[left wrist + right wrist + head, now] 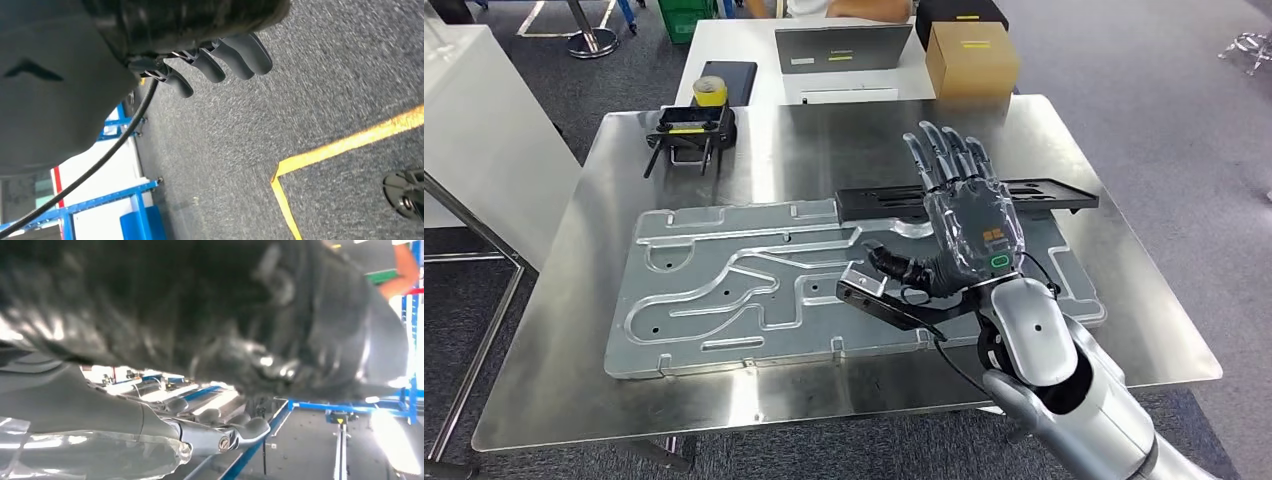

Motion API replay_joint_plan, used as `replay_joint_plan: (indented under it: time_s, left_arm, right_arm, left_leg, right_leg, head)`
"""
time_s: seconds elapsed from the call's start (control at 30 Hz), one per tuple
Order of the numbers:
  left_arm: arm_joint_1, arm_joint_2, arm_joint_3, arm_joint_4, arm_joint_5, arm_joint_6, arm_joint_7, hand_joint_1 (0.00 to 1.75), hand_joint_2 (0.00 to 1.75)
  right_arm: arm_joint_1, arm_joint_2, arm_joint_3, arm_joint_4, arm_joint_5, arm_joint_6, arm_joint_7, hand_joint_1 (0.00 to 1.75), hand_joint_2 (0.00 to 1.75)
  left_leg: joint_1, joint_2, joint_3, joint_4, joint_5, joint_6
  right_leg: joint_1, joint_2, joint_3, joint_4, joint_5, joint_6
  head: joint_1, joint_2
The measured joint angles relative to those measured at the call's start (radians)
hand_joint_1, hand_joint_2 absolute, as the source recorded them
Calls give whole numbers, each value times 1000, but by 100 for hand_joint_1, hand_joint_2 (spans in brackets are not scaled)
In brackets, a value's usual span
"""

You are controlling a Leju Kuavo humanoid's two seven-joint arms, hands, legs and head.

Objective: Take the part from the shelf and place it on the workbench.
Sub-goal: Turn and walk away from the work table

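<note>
The right hand (969,225) hovers open above the table (554,380), fingers spread, holding nothing. Beneath it a black part (1044,195) lies flat on the far right corner of a large grey machined plate (724,290) covering the table's middle. A black fixture (689,130) sits at the far left corner. Beyond the far edge stand a laptop (844,47), a cardboard box (971,58) and a tape roll (709,90). The left wrist view shows the left hand (220,55) empty over carpet with a yellow floor line (345,145), fingers extended.

Black flat part (1024,193), lying across workbench (824,150)
</note>
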Motion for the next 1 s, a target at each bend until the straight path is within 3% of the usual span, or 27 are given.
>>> replay_joint_plan:
  time_s: [0.03,0.07,0.1,0.17,0.2,0.23,0.27,0.3,0.37,0.43,0.5,0.57,0.63,0.7,0.73,0.77,0.83,0.9,0.97,1.0]
  left_arm:
    - [-1,0,0,0,0,1,0,0,0]
    - [-2,0,0,0,1,1,0,0,0]
    - [-3,0,0,0,1,2,0,0,0]
    - [-4,0,0,0,3,4,0,0,0]
    - [-3,0,0,0,4,4,0,0,0]
    - [-3,0,0,0,5,4,0,0,0]
    - [-3,0,0,0,6,4,0,0,0]
    - [-2,0,0,0,7,4,1,0,0]
    - [-3,0,0,0,9,4,2,0,0]
    - [-3,0,0,0,10,5,3,0,0]
    - [-4,0,0,0,10,5,4,0,0]
    - [-4,1,0,0,10,5,5,0,0]
    - [-3,2,0,0,10,5,7,0,0]
    - [-3,2,0,0,10,5,8,0,0]
    - [-3,2,0,0,10,4,8,0,0]
    - [-3,1,0,0,9,4,9,0,0]
    - [-4,2,0,0,8,4,9,0,0]
    - [-6,3,0,0,8,4,9,0,0]
    - [-8,6,0,0,7,4,9,0,0]
    - [-9,8,0,0,7,4,9,0,0]
  right_arm:
    - [6,-2,-5,-14,0,2,1,0,0]
    - [13,-5,-10,-29,0,4,3,0,0]
    - [20,-9,-17,-48,0,8,6,0,0]
    - [34,-15,-29,-88,0,16,9,0,0]
    - [42,-17,-34,-104,0,20,10,0,0]
    - [49,-18,-37,-117,0,23,10,0,0]
    - [56,-20,-38,-129,0,25,11,0,0]
    - [60,-22,-40,-140,0,26,12,0,0]
    - [63,-25,-45,-163,0,27,15,0,0]
    - [72,-28,-50,-187,0,32,17,0,0]
    - [83,-31,-51,-211,0,39,19,0,0]
    - [90,-33,-51,-228,0,41,20,0,0]
    - [99,-33,-51,-245,0,37,20,0,0]
    - [110,-34,-51,-258,0,33,20,0,0]
    - [115,-34,-51,-262,0,31,20,0,0]
    - [119,-34,-51,-265,0,30,20,0,0]
    - [126,-34,-51,-272,0,28,20,0,0]
    - [135,-34,-51,-279,0,25,19,0,0]
    - [141,-34,-52,-286,0,23,19,0,0]
    - [143,-34,-52,-288,0,22,19,0,0]
  left_leg:
    - [0,2,-4,-4,11,11]
    - [0,4,-12,-8,24,22]
    - [0,7,-22,-13,39,31]
    - [-5,8,-49,-16,62,41]
    - [-8,9,-62,-16,72,42]
    - [-10,10,-75,-15,80,42]
    - [-12,10,-86,-15,88,42]
    - [-13,10,-95,-15,94,40]
    - [-14,10,-106,-14,104,34]
    - [-14,10,-110,-15,114,23]
    - [-13,9,-110,-18,126,12]
    - [-12,8,-115,-15,121,1]
    - [-12,8,-141,57,50,-9]
    - [-11,9,-178,189,-47,-14]
    - [-11,9,-190,244,-75,-15]
    - [-11,9,-189,273,-82,-13]
    - [-15,9,-141,246,-44,-4]
    - [-24,9,-45,116,4,20]
    - [-33,10,36,-10,2,40]
    - [-37,10,50,-40,-5,45]
  right_leg:
    - [-2,1,-3,2,-10,5]
    - [-3,3,-11,22,-39,7]
    - [-3,4,-26,67,-88,8]
    - [3,7,-59,202,-198,5]
    - [6,7,-66,260,-228,4]
    - [9,8,-59,287,-234,1]
    - [12,8,-35,279,-224,-3]
    - [14,8,5,237,-203,-8]
    - [21,10,110,87,-178,-20]
    - [29,12,171,-8,-172,-28]
    - [36,13,171,-12,-165,-32]
    - [30,10,164,-16,-154,-43]
    - [25,5,151,-21,-136,-59]
    - [29,2,129,-18,-121,-68]
    - [31,1,117,-15,-115,-71]
    - [34,1,104,-12,-108,-72]
    - [41,1,77,-5,-92,-75]
    - [47,2,57,-1,-78,-76]
    - [48,0,48,-2,-65,-71]
    - [44,-2,46,-3,-58,-66]
  head:
    - [0,0]
    - [2,0]
    - [5,0]
    - [8,0]
    - [9,0]
    - [8,0]
    - [8,0]
    - [9,0]
    - [8,0]
    - [8,0]
    - [9,0]
    - [9,0]
    - [5,0]
    - [2,0]
    - [1,0]
    - [1,0]
    - [1,0]
    - [1,0]
    - [3,0]
    - [3,0]
